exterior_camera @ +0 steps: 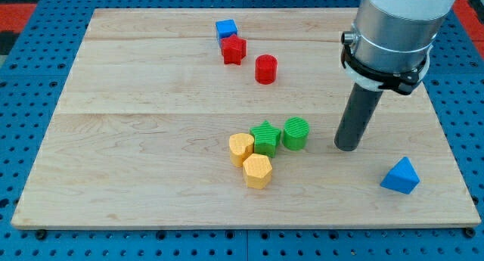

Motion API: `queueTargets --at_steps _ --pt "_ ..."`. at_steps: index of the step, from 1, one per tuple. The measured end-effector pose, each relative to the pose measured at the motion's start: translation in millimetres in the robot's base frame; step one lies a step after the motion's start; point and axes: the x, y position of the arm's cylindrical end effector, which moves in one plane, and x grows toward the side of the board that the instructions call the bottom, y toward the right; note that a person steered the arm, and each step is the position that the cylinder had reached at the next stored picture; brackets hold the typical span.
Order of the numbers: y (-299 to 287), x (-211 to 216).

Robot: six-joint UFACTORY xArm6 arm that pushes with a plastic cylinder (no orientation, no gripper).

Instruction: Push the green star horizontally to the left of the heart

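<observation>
A robotics lab bench, by the look of it: a pale wooden board (151, 102) lies on a blue perforated mounting plate (30, 102) dotted with regular holes, the kind used for fixing rigs. A grey industrial arm (397, 26) with a dark rod stands over the board, and small plastic test blocks (261, 144) lie scattered on it, with a red perforated panel (15, 4) at the view's top left

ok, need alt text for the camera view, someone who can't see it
My tip rests on the wooden board just to the view's right of a green cylinder, which sits beside the green star and yellow heart. A yellow hexagon lies below them.
</observation>
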Motion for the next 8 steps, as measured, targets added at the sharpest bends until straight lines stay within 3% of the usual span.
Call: queueTargets --at_steps 1,3,5,7,8 --pt "0.0 0.0" --pt "-113.2 -4.1" --pt "-184.3 -10.4" --pt "-328.3 -23.0" --pt "-327.9 -50.0"
